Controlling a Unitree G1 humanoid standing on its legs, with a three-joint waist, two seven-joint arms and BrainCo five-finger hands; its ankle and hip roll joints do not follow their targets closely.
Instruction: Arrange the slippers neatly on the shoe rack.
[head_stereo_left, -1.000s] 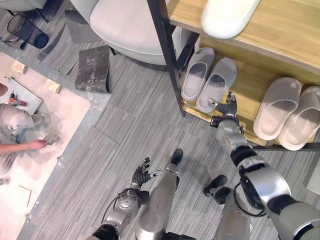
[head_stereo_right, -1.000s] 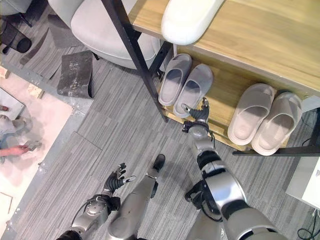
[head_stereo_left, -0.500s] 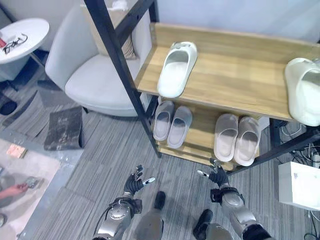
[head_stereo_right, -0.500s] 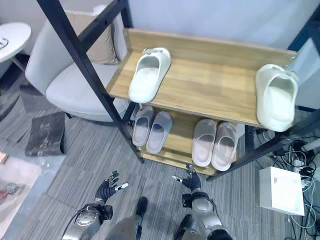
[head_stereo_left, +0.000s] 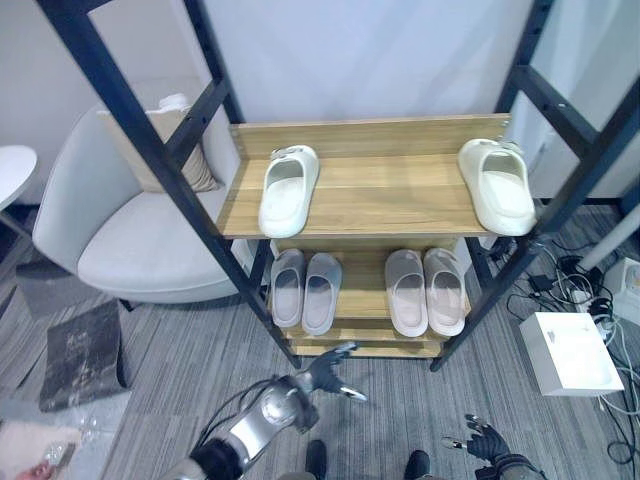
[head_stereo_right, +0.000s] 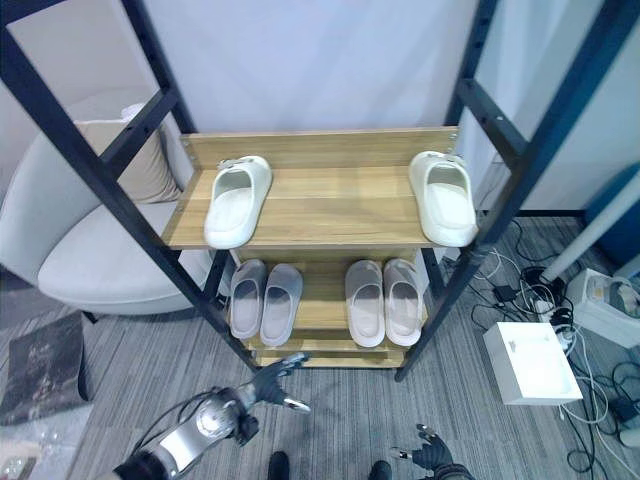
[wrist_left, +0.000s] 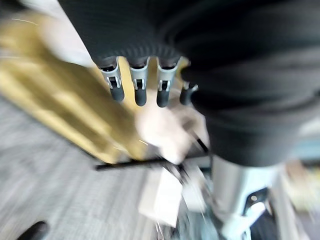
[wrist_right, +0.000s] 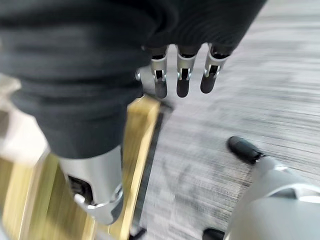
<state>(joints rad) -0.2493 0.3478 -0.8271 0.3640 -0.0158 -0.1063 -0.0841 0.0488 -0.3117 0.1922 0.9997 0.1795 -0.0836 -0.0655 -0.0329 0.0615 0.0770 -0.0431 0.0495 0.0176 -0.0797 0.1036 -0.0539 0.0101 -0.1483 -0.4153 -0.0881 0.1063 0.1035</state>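
Both hands empty, white slippers apart on upper shelf.
Your left hand (head_stereo_left: 322, 374) and right hand (head_stereo_left: 484, 441) hang spread below the shoe rack (head_stereo_left: 370, 196); grey pairs (head_stereo_left: 305, 291) look paired, so reach up, join left white slipper (head_stereo_left: 287, 190) to right one (head_stereo_left: 497, 185).

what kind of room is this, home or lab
Probably a home-style living corner, perhaps staged for testing: a wooden shoe rack holds grey and cream slippers, a padded armchair with a cushion stands beside it, and grey carpet tiles cover the floor. The loose cables hint at a test setup.
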